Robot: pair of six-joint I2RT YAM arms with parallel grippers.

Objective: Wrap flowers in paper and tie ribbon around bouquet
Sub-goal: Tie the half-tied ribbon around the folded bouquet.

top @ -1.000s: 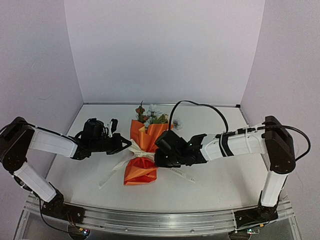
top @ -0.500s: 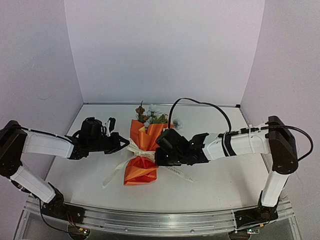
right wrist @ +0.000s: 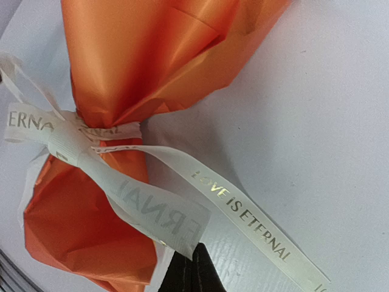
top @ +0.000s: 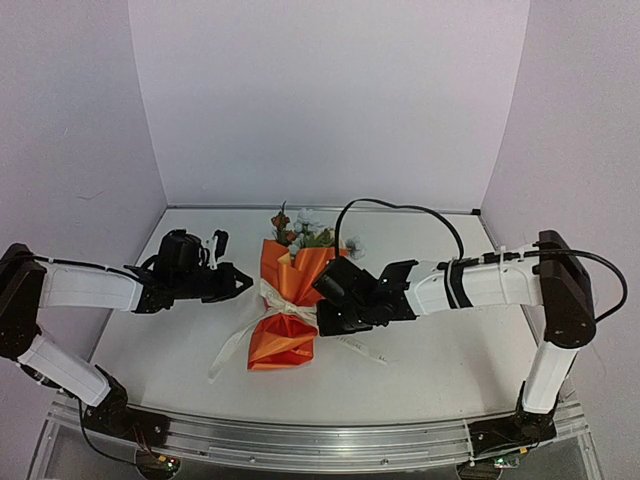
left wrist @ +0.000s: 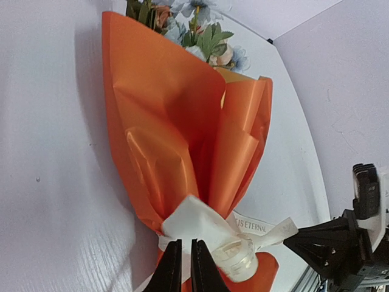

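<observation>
The bouquet (top: 288, 300) lies mid-table, its orange paper (left wrist: 164, 121) pinched at the neck by the cream ribbon (left wrist: 194, 222). The flowers (top: 300, 232) poke out at the far end, and their blue blooms and green leaves (left wrist: 200, 30) also show in the left wrist view. My left gripper (left wrist: 186, 252) (top: 243, 283) stands just left of the knot, its jaws a narrow slit apart and nothing between them. My right gripper (right wrist: 193, 266) (top: 322, 318) is shut on the end of a ribbon loop (right wrist: 152, 207) right of the knot. A lettered ribbon tail (right wrist: 243, 210) lies flat beside it.
One loose ribbon tail (top: 232, 348) trails toward the front left, another (top: 362, 348) toward the front right. A black cable (top: 400, 210) arches over the right arm. The white table (top: 440, 360) ends at a metal rail (top: 320, 435) in front, with walls on three sides.
My left gripper has drawn back a little to the left from the knot, and its jaws have parted slightly. The right gripper has stayed shut on the ribbon loop, shifting slightly.
</observation>
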